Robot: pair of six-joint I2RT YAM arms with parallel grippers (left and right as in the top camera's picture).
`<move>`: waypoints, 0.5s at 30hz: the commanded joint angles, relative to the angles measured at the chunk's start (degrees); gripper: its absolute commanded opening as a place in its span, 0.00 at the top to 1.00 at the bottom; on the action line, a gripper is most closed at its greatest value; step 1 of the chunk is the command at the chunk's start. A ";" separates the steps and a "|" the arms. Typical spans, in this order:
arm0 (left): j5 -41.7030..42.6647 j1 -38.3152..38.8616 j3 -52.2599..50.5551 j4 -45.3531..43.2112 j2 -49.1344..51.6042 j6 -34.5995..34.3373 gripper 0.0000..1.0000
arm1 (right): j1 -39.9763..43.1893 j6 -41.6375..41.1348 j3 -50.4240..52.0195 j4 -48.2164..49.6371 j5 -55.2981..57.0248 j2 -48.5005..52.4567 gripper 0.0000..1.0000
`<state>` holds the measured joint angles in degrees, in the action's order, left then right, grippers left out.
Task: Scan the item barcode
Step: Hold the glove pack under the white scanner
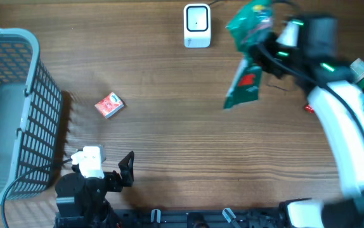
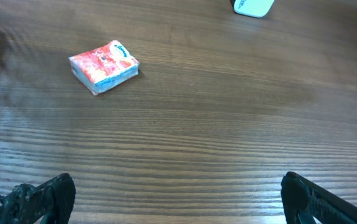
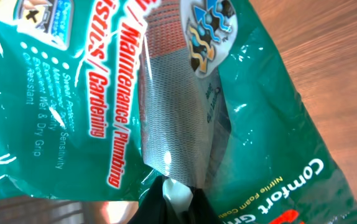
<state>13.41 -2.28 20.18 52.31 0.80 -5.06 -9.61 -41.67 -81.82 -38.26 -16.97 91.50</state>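
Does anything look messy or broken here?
Nothing is spilled or broken. The green bag dangles crumpled and tilted from the right gripper, near the scanner. The small red packet lies crooked on the table.

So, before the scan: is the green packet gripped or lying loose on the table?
Gripped: the right wrist view shows the right end effector shut on an edge of the green packet.

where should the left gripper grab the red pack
Probably pinch the red pack across its narrower width, coming straight down from above. It lies flat on the table, skewed, with all sides free, so turn the jaws to match its long edges.
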 commanded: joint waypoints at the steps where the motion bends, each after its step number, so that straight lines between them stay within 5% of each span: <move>1: 0.46 -0.24 -0.15 -0.31 -0.42 0.26 0.00 | -3.91 4.90 -10.62 0.94 10.84 13.62 0.96; 7: 0.46 -0.24 -0.15 -0.31 -0.42 0.26 0.00 | -7.67 8.48 -33.03 2.38 25.33 33.48 0.96; 15: 0.46 -0.24 -0.15 -0.33 -0.42 0.26 0.00 | -12.02 8.66 -35.67 5.86 24.00 43.32 0.95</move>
<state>13.41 -2.28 20.18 52.29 0.80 -5.06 -19.49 -34.15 -116.53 -32.14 5.08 132.35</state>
